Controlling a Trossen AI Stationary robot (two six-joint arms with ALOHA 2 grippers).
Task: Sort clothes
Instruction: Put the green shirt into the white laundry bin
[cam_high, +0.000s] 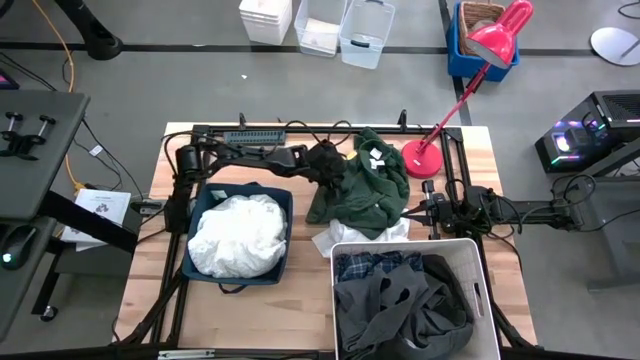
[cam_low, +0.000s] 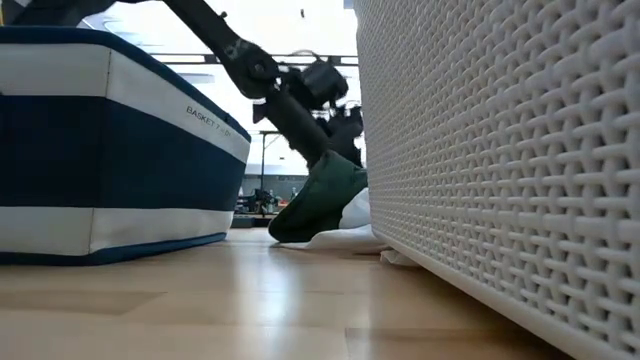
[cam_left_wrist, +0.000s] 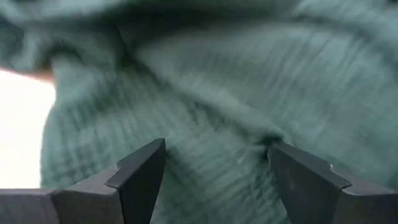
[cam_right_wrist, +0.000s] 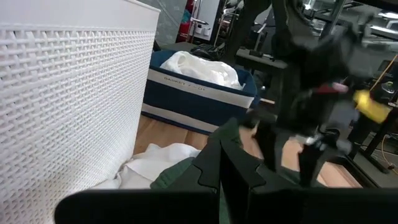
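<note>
A dark green hoodie lies at the table's far middle, its lower part over a white cloth piece. My left gripper is on the hoodie's left edge, and the cloth fills the left wrist view. In the low view the hoodie rises in a cone to the gripper. My right gripper is shut and empty by the hoodie's right edge. White cloth fills the navy bin. A plaid shirt and a dark grey jacket lie in the white bin. My left gripper is open over the hoodie, its two fingers well apart. It comes slanting down from the table's far left. The hoodie is not held and lies heaped on the table.
A red desk lamp stands with its base at the table's far right, close to the hoodie. The white bin's wall stands right beside my right gripper. Bare wood shows along the near left edge.
</note>
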